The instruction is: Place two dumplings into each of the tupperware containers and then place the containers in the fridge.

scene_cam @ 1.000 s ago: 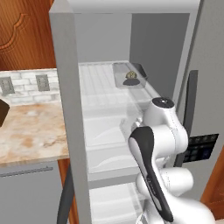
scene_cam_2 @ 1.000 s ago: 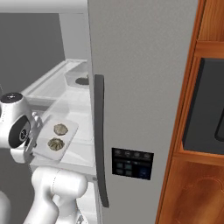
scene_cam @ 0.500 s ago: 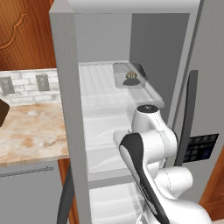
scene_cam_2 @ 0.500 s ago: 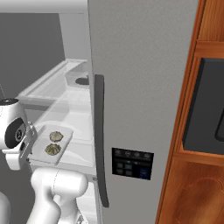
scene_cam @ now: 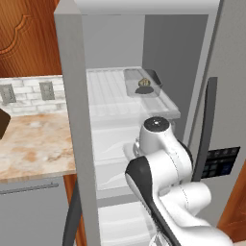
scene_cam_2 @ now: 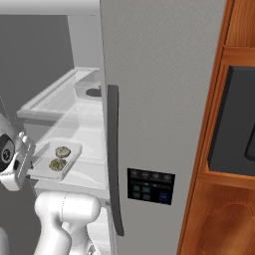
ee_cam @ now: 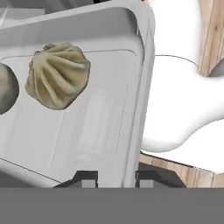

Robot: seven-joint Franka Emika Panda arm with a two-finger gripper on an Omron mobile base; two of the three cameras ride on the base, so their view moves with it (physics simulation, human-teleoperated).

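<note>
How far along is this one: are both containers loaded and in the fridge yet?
Done: the dark grey container sits on the upper shelf of the fridge with a dumpling visible inside. In hand: the gripper pinches the rim of the light grey container, which carries two dumplings, in front of the open fridge. Left: set that container on a shelf and let go.

Both base views look forward and down at the open fridge (scene_cam: 158, 53) from behind the arm, left and right, sharing its shelves; the hand view sits close over the light grey container (ee_cam: 78, 131).
</note>
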